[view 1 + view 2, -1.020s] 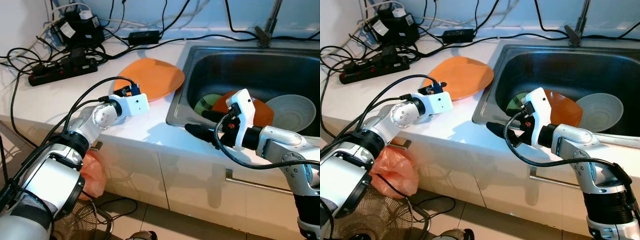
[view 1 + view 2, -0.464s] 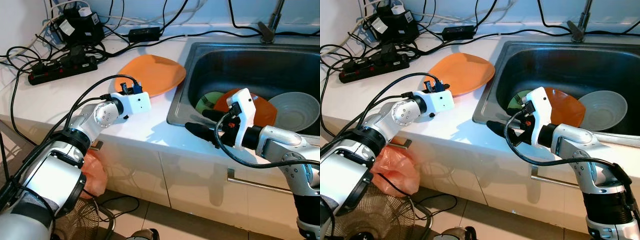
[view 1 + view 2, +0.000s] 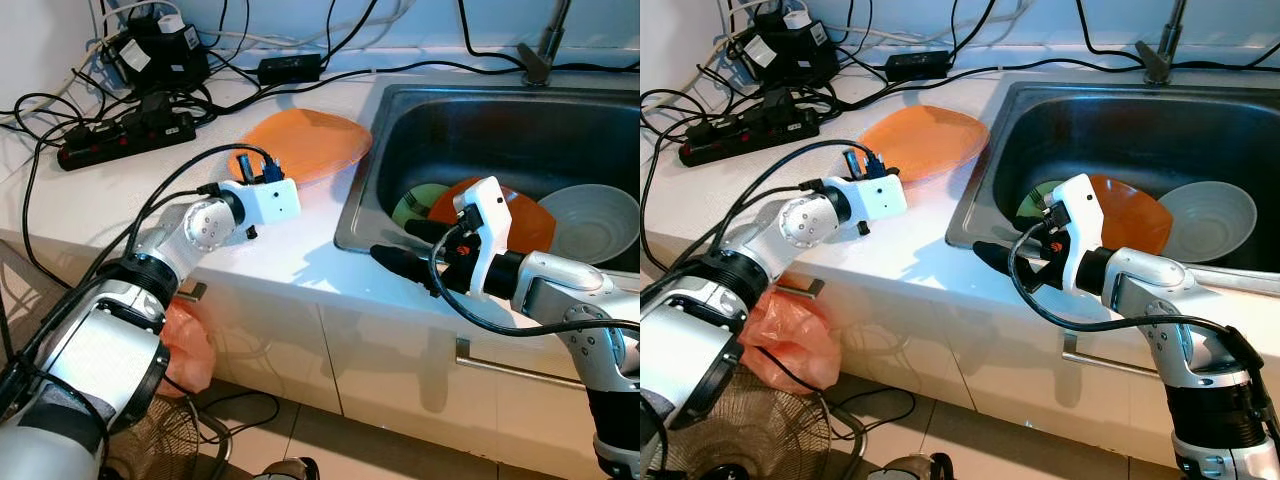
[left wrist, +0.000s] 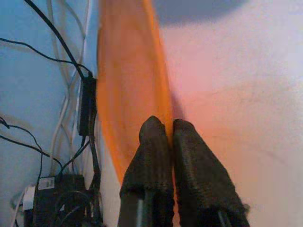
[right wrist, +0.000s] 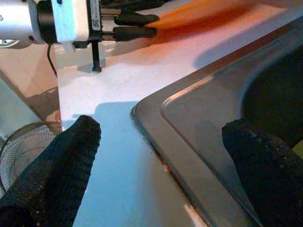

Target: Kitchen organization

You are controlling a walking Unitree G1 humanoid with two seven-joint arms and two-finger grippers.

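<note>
While the left claw [image 4: 171, 142] pinches the near edge of the orange plate [image 3: 310, 143], the plate tips up off the white desk [image 3: 90, 200] beside the sink [image 3: 380, 180]. The right claw [image 5: 156, 156] hangs wide open over the sink's front corner; its wrist picture blurs the plate

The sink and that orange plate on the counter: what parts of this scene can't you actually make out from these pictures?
- Green dish in the sink: mostly covered by the orange dish and the right gripper in the eye views.
- Faucet: cut off by the top edge.
- Orange plate: motion-blurred; the near rim is hidden behind the left gripper.
- Fan: cut off at the right wrist view's edge.
</note>
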